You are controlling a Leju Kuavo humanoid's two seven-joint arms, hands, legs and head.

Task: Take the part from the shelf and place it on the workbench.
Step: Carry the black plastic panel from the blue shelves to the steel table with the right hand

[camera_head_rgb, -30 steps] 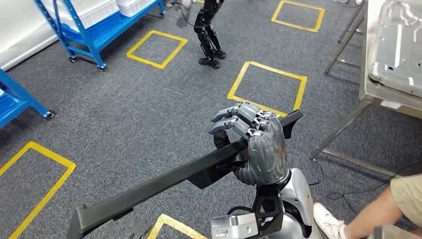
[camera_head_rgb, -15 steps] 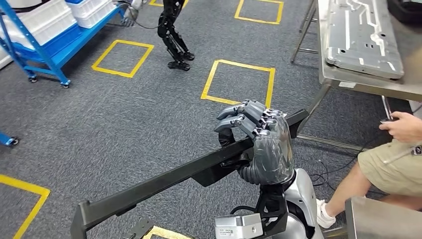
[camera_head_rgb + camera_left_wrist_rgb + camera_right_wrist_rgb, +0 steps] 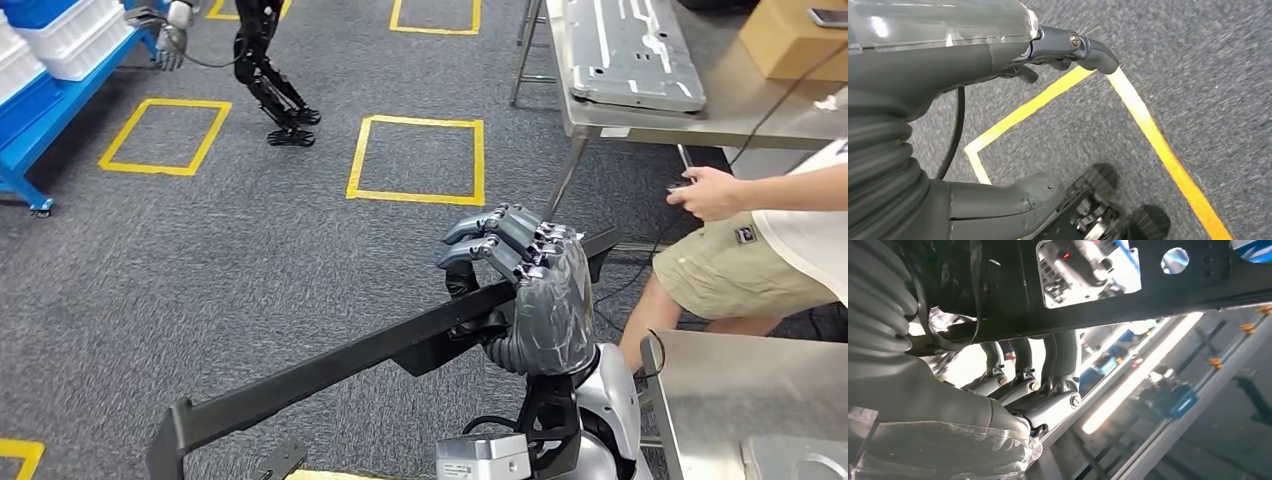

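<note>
Your part, a long black bar with a downturned end, sits in mid-air over the grey carpet, slanting from low on the robot's left up to its right, where the right hand has it clamped, fingers curled over the top edge near the bar's right end. The workbench stands beyond the bar's raised end, carrying a grey metal panel at its near-left corner, with a seated person between bench and robot. Your left hand hangs over a yellow floor line, nothing in it, fingers bent loosely and apart.
</note>
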